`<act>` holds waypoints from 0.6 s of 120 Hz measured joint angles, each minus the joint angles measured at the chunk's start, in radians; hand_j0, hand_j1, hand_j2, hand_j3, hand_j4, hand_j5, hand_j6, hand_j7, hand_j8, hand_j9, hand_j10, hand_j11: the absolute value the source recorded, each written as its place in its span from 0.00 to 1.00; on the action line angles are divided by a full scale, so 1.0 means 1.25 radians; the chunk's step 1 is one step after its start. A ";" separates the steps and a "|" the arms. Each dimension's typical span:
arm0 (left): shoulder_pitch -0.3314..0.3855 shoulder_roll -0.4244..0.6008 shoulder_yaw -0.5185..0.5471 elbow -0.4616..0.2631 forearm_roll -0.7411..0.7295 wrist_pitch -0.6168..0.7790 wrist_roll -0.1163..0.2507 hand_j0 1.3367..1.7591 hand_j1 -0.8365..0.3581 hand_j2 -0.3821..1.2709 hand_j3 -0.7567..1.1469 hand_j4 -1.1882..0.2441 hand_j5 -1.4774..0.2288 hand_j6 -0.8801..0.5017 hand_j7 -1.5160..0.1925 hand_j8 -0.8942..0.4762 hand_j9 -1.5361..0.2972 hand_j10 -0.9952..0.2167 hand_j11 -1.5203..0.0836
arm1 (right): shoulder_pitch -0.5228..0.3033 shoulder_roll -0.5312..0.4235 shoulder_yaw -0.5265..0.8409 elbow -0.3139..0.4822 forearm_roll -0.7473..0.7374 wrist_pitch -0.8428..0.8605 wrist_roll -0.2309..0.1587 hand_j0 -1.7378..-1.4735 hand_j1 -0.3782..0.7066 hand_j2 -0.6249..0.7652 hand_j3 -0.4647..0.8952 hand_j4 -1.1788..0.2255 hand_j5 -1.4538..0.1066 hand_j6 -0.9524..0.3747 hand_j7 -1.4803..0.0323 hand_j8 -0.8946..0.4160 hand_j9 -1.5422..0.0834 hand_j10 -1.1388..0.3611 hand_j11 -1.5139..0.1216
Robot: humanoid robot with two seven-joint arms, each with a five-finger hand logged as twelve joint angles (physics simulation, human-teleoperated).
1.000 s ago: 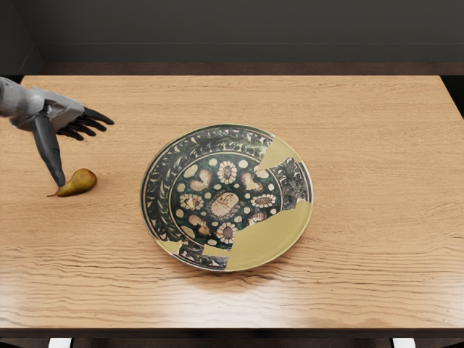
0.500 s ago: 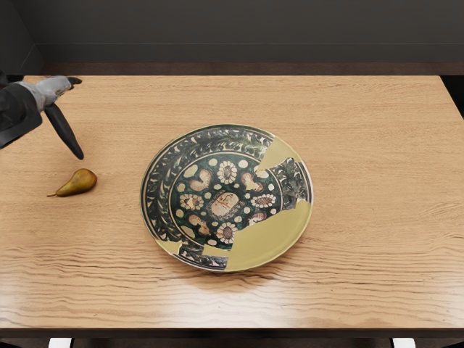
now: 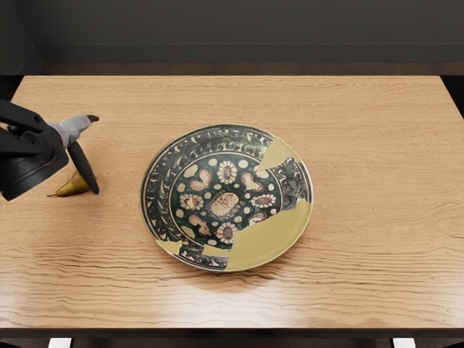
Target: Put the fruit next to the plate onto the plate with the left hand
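A small yellow-brown pear [image 3: 71, 188] lies on the wooden table, left of the plate and apart from it. The round plate [image 3: 275, 243], dark with a floral pattern and plain yellow patches, sits in the middle of the table with nothing on it. My left hand [image 3: 78, 148] comes in from the left edge and hangs just over the pear. One dark finger [image 3: 83, 167] points down in front of the pear and hides its right end. The hand looks open, and the pear rests on the table. No right arm shows.
The table [image 3: 362, 145] runs back to a dark wall, and its front edge lies near the bottom of the picture. Bare wood surrounds the plate on every side.
The left hand drew back up and to the left from the pear, then came down again toward it, turned more edge-on. The pear and the plate have not moved.
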 joint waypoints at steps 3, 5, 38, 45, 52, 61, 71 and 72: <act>0.000 0.000 0.000 0.000 0.000 0.000 0.008 0.76 0.98 0.23 0.40 0.82 0.86 0.63 0.88 0.64 0.83 0.81 0.94 | 0.000 0.000 0.000 0.000 0.000 0.000 0.000 0.30 0.04 0.45 0.34 0.83 0.92 0.71 0.97 0.67 0.94 0.75 0.92; 0.001 0.000 0.001 0.000 0.001 0.000 0.013 0.76 0.98 0.23 0.40 0.82 0.86 0.63 0.88 0.64 0.83 0.81 0.94 | 0.000 0.000 0.000 0.000 0.000 0.000 0.000 0.30 0.04 0.45 0.34 0.83 0.92 0.71 0.97 0.67 0.94 0.75 0.92; 0.013 -0.013 0.007 -0.001 0.002 0.000 0.060 0.76 0.98 0.23 0.40 0.82 0.86 0.63 0.88 0.64 0.83 0.81 0.94 | 0.000 0.000 0.000 0.000 0.000 0.000 0.000 0.30 0.04 0.45 0.34 0.83 0.92 0.71 0.97 0.67 0.94 0.75 0.92; 0.021 -0.024 0.006 -0.001 0.002 -0.001 0.070 0.76 0.98 0.23 0.40 0.82 0.86 0.63 0.88 0.64 0.83 0.81 0.94 | 0.000 0.000 0.000 0.000 0.000 0.000 0.000 0.30 0.04 0.45 0.34 0.83 0.92 0.71 0.97 0.67 0.94 0.75 0.92; 0.027 -0.035 0.005 0.000 0.003 0.000 0.076 0.76 0.98 0.23 0.40 0.82 0.85 0.62 0.87 0.64 0.83 0.81 0.93 | 0.000 0.000 0.000 0.000 0.000 0.000 0.000 0.30 0.04 0.45 0.34 0.83 0.92 0.71 0.97 0.67 0.94 0.75 0.92; 0.042 -0.043 0.003 0.001 0.004 0.001 0.081 0.76 0.96 0.23 0.40 0.81 0.84 0.61 0.86 0.63 0.82 0.80 0.92 | 0.000 0.000 0.000 0.000 0.000 0.000 0.000 0.30 0.04 0.45 0.34 0.83 0.92 0.71 0.97 0.67 0.94 0.75 0.92; 0.053 -0.047 0.002 0.003 0.004 0.004 0.083 0.76 0.95 0.24 0.40 0.80 0.83 0.60 0.85 0.62 0.81 0.78 0.91 | 0.000 0.000 0.000 0.000 0.000 0.000 0.000 0.30 0.04 0.45 0.34 0.83 0.92 0.71 0.97 0.67 0.94 0.75 0.92; 0.054 -0.048 0.002 0.003 0.003 0.005 0.083 0.76 0.95 0.24 0.40 0.80 0.83 0.60 0.85 0.62 0.81 0.78 0.91 | 0.000 0.000 0.000 0.000 0.000 0.000 0.000 0.30 0.04 0.45 0.34 0.83 0.92 0.71 0.97 0.67 0.94 0.75 0.92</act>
